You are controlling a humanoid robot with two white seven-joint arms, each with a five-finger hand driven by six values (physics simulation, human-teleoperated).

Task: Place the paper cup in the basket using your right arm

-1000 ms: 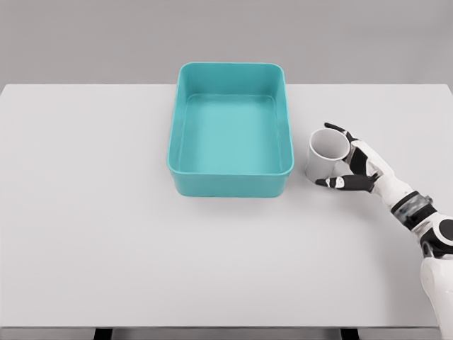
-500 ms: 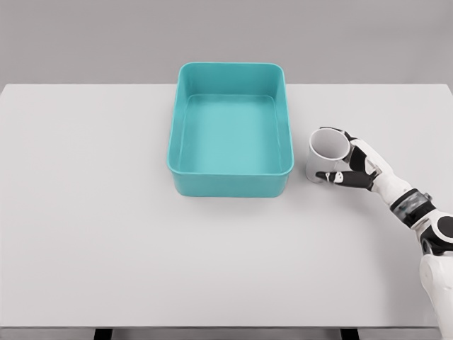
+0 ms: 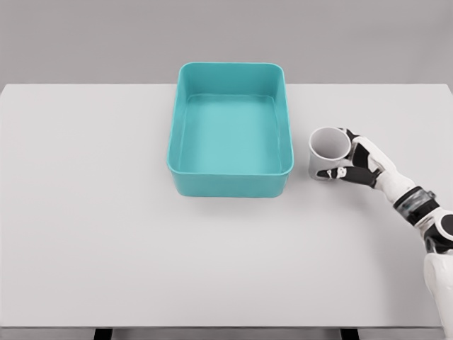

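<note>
A white paper cup (image 3: 328, 151) stands upright on the white table (image 3: 106, 234), just right of the teal basket (image 3: 231, 183). My right hand (image 3: 348, 159) comes in from the lower right and wraps the cup's right side, thumb across the front and fingers behind the rim. The fingers are shut on the cup. The basket is a rectangular open tub with nothing inside it. A small gap separates the cup from the basket's right wall. No left arm shows in the head view.
The table's far edge meets a plain grey wall, and its front edge runs along the bottom of the picture.
The thumb and fingers have drawn in around the cup. The cup stands more upright and the wrist has shifted slightly right.
</note>
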